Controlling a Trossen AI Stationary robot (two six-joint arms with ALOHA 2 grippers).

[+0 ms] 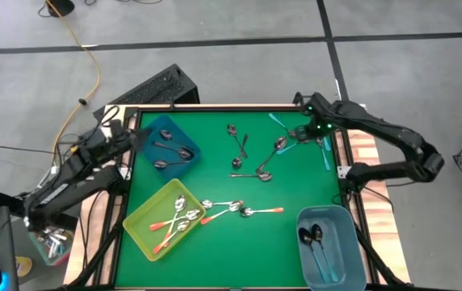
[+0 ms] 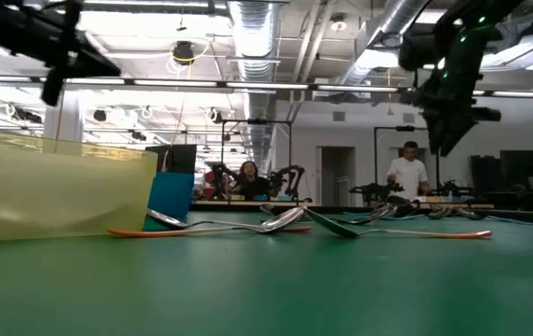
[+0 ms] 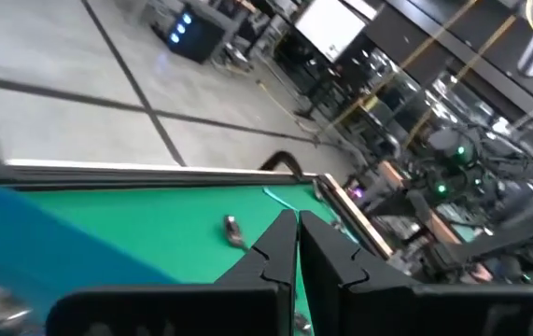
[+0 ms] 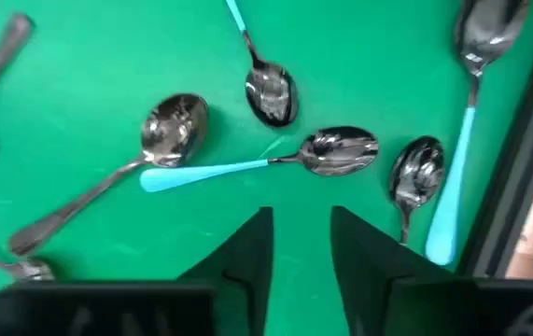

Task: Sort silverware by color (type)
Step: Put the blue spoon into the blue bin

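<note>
Loose silverware lies flat on the green table: teal-handled spoons (image 4: 212,172) (image 4: 269,86) (image 4: 462,131) at the far right, all-grey spoons (image 1: 239,145) in the middle and orange-handled spoons (image 1: 243,210) nearer the front. My right gripper (image 4: 301,245) hangs open above the teal-handled spoons, pointing steeply down, with nothing between its fingers; in the high view my right gripper (image 1: 306,134) is at the far right. My left gripper (image 3: 297,250) is shut and empty, held up at the table's far left corner beside a blue bin (image 1: 151,129).
The blue bin at the far left holds grey spoons (image 1: 172,153). A yellow-green bin (image 1: 140,222) at the near left holds orange-handled spoons. A second blue bin (image 1: 340,218) at the near right holds teal-handled spoons. A wooden rim (image 1: 358,145) borders the table. People stand in the room behind.
</note>
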